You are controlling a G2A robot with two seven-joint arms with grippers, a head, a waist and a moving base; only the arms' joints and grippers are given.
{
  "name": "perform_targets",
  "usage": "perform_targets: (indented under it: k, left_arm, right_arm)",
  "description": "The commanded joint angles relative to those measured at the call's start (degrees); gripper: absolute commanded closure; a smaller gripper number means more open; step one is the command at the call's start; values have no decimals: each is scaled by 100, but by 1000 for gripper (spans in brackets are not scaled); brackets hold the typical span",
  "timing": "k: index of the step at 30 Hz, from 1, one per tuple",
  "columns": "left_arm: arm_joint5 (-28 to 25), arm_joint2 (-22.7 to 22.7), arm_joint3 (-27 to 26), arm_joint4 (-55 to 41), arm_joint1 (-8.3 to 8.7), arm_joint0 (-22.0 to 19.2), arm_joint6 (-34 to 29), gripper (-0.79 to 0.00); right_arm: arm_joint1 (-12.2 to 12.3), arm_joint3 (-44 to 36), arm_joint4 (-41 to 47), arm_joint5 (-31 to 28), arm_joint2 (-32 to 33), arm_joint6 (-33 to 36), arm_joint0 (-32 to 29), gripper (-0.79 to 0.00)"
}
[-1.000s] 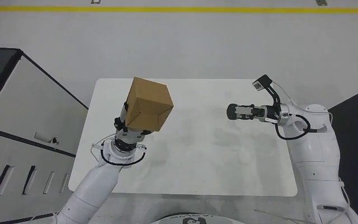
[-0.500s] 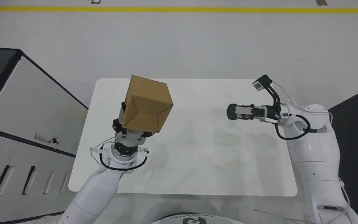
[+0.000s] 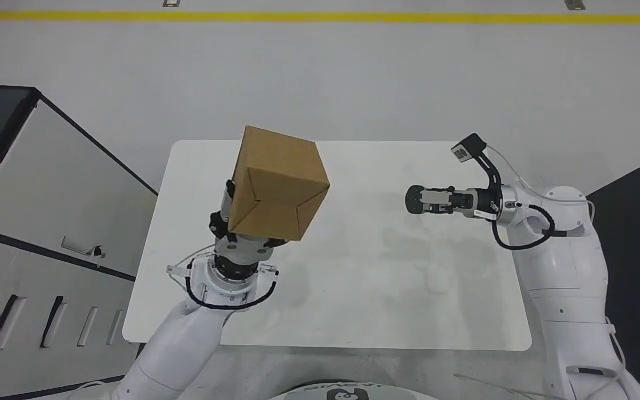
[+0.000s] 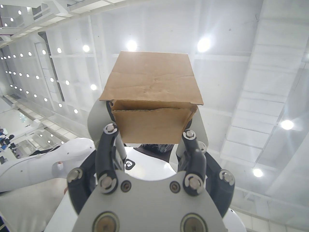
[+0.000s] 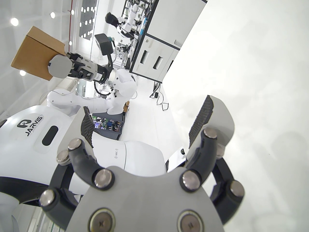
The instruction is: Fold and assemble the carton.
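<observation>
A brown cardboard carton (image 3: 279, 183) is held up in the air over the left part of the white table (image 3: 400, 290), tilted, with its folded flaps facing me. My left gripper (image 3: 238, 232) is beneath it, shut on the carton's lower edge; in the left wrist view the carton (image 4: 150, 97) sits between the two fingers (image 4: 111, 131) and points at the ceiling. My right gripper (image 3: 412, 198) hangs over the right middle of the table, open, with nothing between its pads (image 5: 200, 119). From the right wrist view the carton (image 5: 36, 51) appears far off with the left gripper (image 5: 60, 66) on it.
A grey cabinet (image 3: 50, 210) stands just left of the table. The bare tabletop stretches between the two arms. Floor with a yellow line (image 3: 320, 16) lies beyond the far edge.
The left arm has carried the carton a little to the right and toward the table's middle, turning it slightly. The right arm has kept still.
</observation>
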Motion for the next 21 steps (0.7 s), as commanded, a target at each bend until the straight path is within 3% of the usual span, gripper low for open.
perform_targets:
  k: [1,15,21]
  left_arm:
    - [38,47,-39,-142,-29,18,30,0]
    - [639,138,-70,-1301,-209,80,2,0]
    - [605,32,-49,-1195,-260,114,-62,0]
  right_arm:
    - [0,0,0,0,0,0,0,-785]
    - [0,0,0,0,0,0,0,-785]
    - [0,0,0,0,0,0,0,-785]
